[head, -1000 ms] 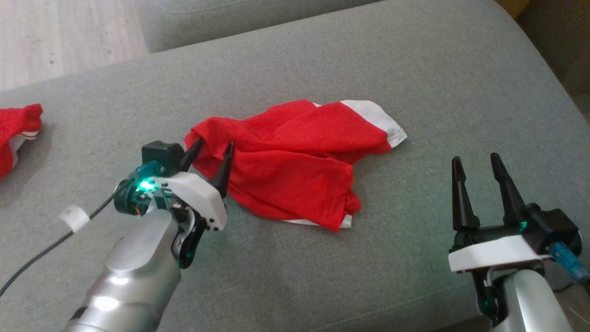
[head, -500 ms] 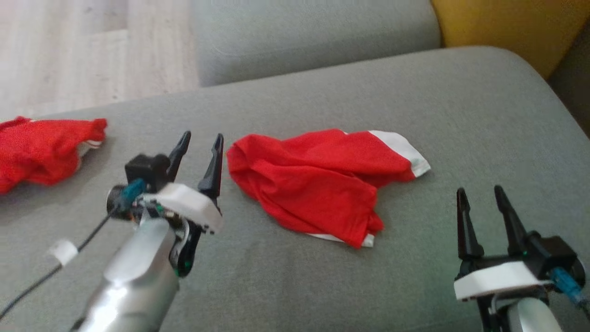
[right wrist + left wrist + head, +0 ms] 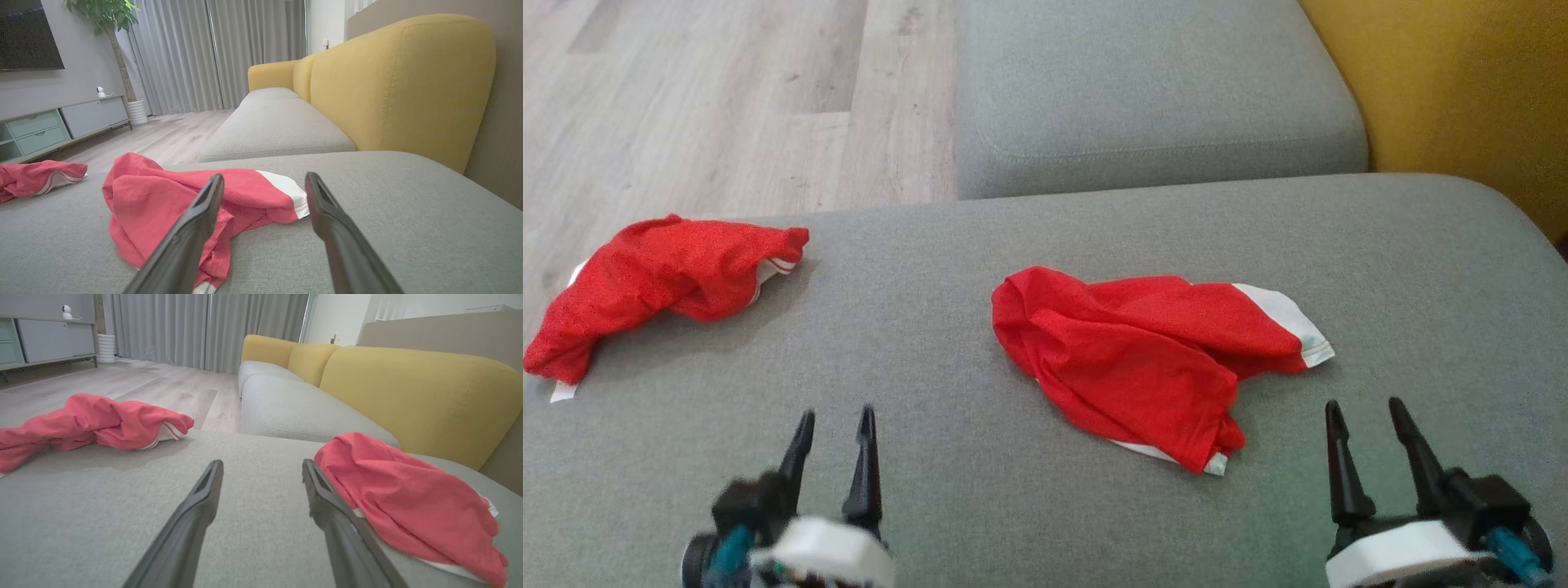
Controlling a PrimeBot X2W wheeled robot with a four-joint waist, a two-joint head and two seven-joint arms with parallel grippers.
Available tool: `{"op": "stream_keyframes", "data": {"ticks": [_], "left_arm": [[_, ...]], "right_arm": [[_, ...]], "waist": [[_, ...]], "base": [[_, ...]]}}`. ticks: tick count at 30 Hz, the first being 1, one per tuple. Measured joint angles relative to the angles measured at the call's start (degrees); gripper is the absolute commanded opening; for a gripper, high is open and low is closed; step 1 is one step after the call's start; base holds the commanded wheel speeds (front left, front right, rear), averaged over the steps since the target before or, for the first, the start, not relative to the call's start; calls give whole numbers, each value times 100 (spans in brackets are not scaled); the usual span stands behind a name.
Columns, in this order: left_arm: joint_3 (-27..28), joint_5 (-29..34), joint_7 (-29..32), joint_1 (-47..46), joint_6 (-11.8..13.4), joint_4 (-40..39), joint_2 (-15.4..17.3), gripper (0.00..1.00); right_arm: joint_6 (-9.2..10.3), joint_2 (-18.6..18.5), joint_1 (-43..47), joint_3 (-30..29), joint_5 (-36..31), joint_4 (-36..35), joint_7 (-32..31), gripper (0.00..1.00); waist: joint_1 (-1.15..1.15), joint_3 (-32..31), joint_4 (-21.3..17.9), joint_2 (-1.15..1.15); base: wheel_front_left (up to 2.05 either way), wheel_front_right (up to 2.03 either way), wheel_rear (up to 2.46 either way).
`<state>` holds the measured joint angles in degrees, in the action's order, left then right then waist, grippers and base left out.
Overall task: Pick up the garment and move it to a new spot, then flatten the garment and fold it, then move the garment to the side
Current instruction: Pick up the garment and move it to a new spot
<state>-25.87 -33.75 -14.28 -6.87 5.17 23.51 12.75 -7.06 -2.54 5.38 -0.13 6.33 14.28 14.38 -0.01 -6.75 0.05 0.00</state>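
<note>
Looking at the grey cushion (image 3: 915, 327), where is the garment (image 3: 1127, 359)?
— Near the middle of it, crumpled in a loose heap. It is red, with a white band at its right end and a strip of white hem at the near edge.

Is either hand on it?
— No. The left hand (image 3: 837, 412) is raised at the near edge, fingers spread and empty, well apart from the cloth. The right hand (image 3: 1363, 404) is likewise released and holding nothing, just near of the white band.

What else is on the cushion?
— A second red garment (image 3: 662, 282), bunched at the far left edge. Beyond lie another grey seat cushion (image 3: 1152, 90), a yellow backrest (image 3: 1462, 98) on the right, and pale wood floor (image 3: 727, 98).
</note>
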Motion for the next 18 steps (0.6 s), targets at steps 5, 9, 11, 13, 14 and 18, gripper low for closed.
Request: {"op": "stream_keyframes", "data": {"ticks": [5, 9, 11, 13, 14, 18], "left_arm": [[190, 174, 0, 762, 94, -428, 54, 100], [210, 245, 0, 1089, 114, -579, 111, 100], [210, 215, 0, 1161, 111, -632, 108, 100], [209, 203, 0, 1193, 103, -654, 112, 100], [209, 203, 0, 1197, 103, -672, 116, 100], [210, 191, 0, 1199, 105, -730, 140, 100]], "right_arm": [[0, 2, 124, 144, 99, 96, 0, 100], [0, 2, 127, 196, 174, 160, 0, 100], [0, 2, 133, 214, 182, 207, 0, 100], [0, 2, 141, 235, 182, 249, 0, 100], [0, 2, 143, 245, 182, 265, 0, 100], [0, 2, 146, 268, 182, 316, 0, 100]], "waist": [[1, -82, 48, 0], [1, -120, 42, 0], [1, -132, 46, 0], [1, -141, 47, 0], [1, -145, 43, 0], [1, -146, 30, 0]], "base": [[0, 0, 0], [0, 0, 0], [0, 0, 0], [0, 0, 0], [0, 0, 0], [0, 0, 0]]}}
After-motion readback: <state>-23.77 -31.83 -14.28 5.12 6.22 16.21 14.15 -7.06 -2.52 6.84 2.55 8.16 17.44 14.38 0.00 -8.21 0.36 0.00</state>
